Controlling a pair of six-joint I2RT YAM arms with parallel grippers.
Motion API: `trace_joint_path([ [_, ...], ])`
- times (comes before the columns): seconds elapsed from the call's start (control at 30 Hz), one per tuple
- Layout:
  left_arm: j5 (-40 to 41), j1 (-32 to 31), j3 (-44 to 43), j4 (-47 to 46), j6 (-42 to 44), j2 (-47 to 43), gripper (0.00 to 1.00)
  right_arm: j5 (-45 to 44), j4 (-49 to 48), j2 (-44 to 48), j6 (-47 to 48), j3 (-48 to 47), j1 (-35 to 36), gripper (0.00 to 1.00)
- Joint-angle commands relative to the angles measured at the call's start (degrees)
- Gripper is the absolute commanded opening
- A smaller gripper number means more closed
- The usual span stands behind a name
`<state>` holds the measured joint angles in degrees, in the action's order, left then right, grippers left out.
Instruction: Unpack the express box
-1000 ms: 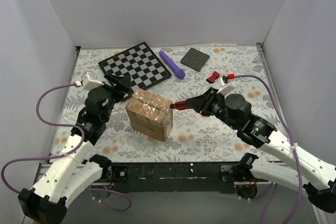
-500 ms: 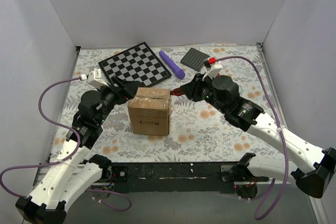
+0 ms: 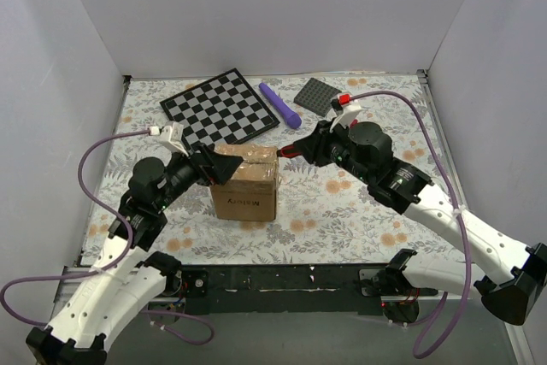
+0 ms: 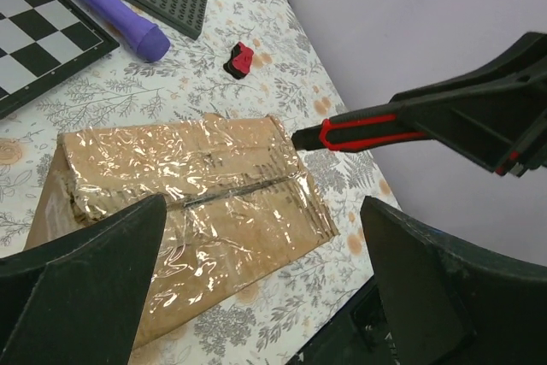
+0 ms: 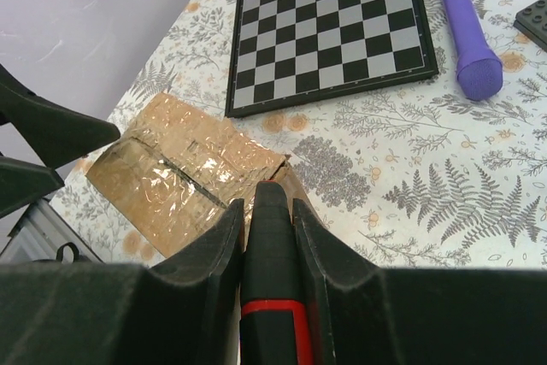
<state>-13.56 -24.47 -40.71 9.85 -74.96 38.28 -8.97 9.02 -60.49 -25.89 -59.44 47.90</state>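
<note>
1. Two arms flank the small brown cardboard express box (image 3: 246,184) in the overhead view. It stands upright near the middle of the floral-patterned table (image 3: 359,211), with its taped flaps up and its black print facing the near edge. The left gripper (image 3: 227,168) sits at the box's top left edge. The right gripper (image 3: 299,149) is just off the top right corner, pointing a black-and-red utility cutter (image 3: 286,152) at it. A black-and-white chessboard (image 3: 220,108) lies well behind.

2. From the left wrist, the left gripper's fingers (image 4: 77,288) are spread wide and hold nothing, straddling the box's glossy taped top (image 4: 188,203). The flap seam runs along the middle under the tape. The cutter's tip (image 4: 308,138) hangs just beside the far corner; I cannot tell whether it touches.

3. From the right wrist, the right gripper's fingers (image 5: 224,237) are clamped tight on the cutter's body (image 5: 270,237), aimed at the box's corner (image 5: 184,177).

4. The box looks sealed, so the step in hand is probably bringing the blade to the tape. The next move likely calls for setting the tip on the seam's end and drawing it shallowly along, with the left gripper steadying the carton.
</note>
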Motion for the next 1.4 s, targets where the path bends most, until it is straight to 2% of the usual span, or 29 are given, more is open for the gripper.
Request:
trace_joint_path([
  [0.0,-2.43,-0.23,3.35,-0.97,7.53,-6.37,0.98,1.76,2.94,2.21,2.33,2.66,-0.09,0.01],
  [0.17,-2.96,-0.23,0.29,-1.32,16.75,-5.68,0.98,3.35,2.85,3.27,3.74,3.72,-0.09,0.01],
  [0.27,-0.78,-0.49,-4.88,-0.27,19.93,-1.03,0.98,3.87,3.03,3.01,3.92,3.63,-0.09,0.01],
  [0.4,7.75,-1.28,-8.95,3.59,15.39,5.22,0.98,3.96,2.85,2.74,3.74,3.54,-0.09,0.01],
  [0.5,14.33,-1.37,-8.51,7.01,10.57,4.96,0.92,3.96,2.76,3.01,3.57,3.63,-0.09,0.01],
  [0.57,19.34,-1.28,-9.38,10.70,6.95,4.43,0.92,4.05,2.76,3.18,3.39,3.63,-0.09,0.01],
  [0.7,18.05,-1.28,-12.98,22.64,1.05,5.22,0.95,4.14,3.11,3.36,3.39,3.45,-0.17,0.01],
  [0.77,16.73,-1.28,-13.08,25.47,-2.02,5.05,0.93,3.96,3.03,3.54,3.30,3.54,-0.09,0.01],
  [1.0,11.37,-1.28,-12.38,32.15,-3.44,6.10,0.68,3.61,3.20,3.89,3.21,3.72,-0.09,0.01],
  [1.27,9.43,-1.28,-11.94,34.53,-1.33,8.39,0.61,3.70,3.03,3.89,2.95,4.07,-0.17,0.01],
  [1.37,7.86,-1.28,-11.59,33.93,-0.45,7.95,0.47,3.87,2.85,3.62,2.86,4.07,-0.17,0.01],
])
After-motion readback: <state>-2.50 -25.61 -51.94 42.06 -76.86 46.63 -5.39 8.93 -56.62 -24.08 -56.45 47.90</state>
